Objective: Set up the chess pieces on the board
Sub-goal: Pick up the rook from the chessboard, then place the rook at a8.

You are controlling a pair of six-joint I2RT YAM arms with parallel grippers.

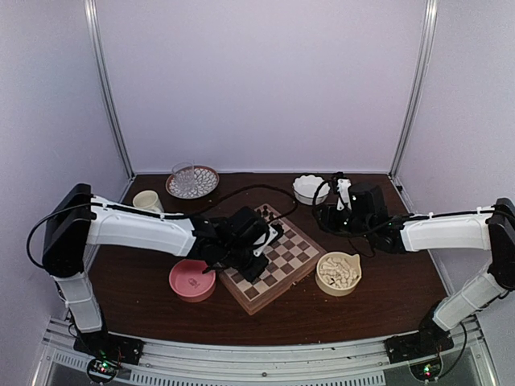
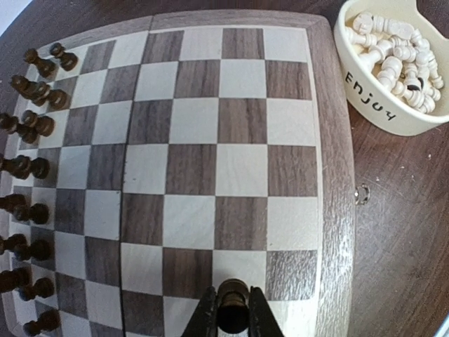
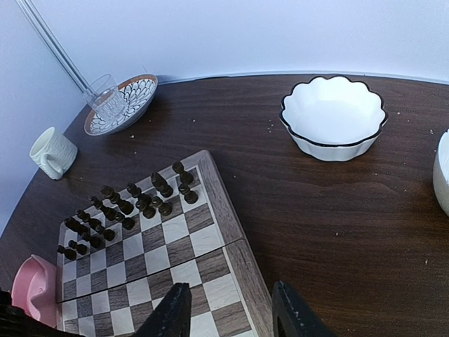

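The left fingers (image 2: pixel 208 319) are seen closed in tightly on a dark piece (image 2: pixel 232 307), which is clamped between them from both sides. The piece is held over a cream square in the second row from the edge of the board (image 2: pixel 210 151), at the side opposite the ranks already filled; whether it rests on that square cannot be told. The other dark pieces (image 2: pixel 31 126) are lined up in two rows along the far edge of the board, at the left of the left wrist view. A cream bowl (image 2: pixel 379 105) lettered "Enjoy" is set on the bench (image 2: pixel 400 267) just beside a corner of the board, and white pieces (image 2: pixel 396 56) are heaped in it.

The right fingers (image 3: pixel 172 316) are held well apart with nothing between them. They are kept off to the right of the board, near a white scalloped bowl (image 3: pixel 333 116). A pink bowl (image 1: pixel 191 280) is placed just beside the board's left side. At the back left of the bench a patterned plate (image 3: pixel 137 98) is found with a glass (image 3: pixel 105 102) standing on it, and a cream mug (image 3: pixel 52 152) is set near it
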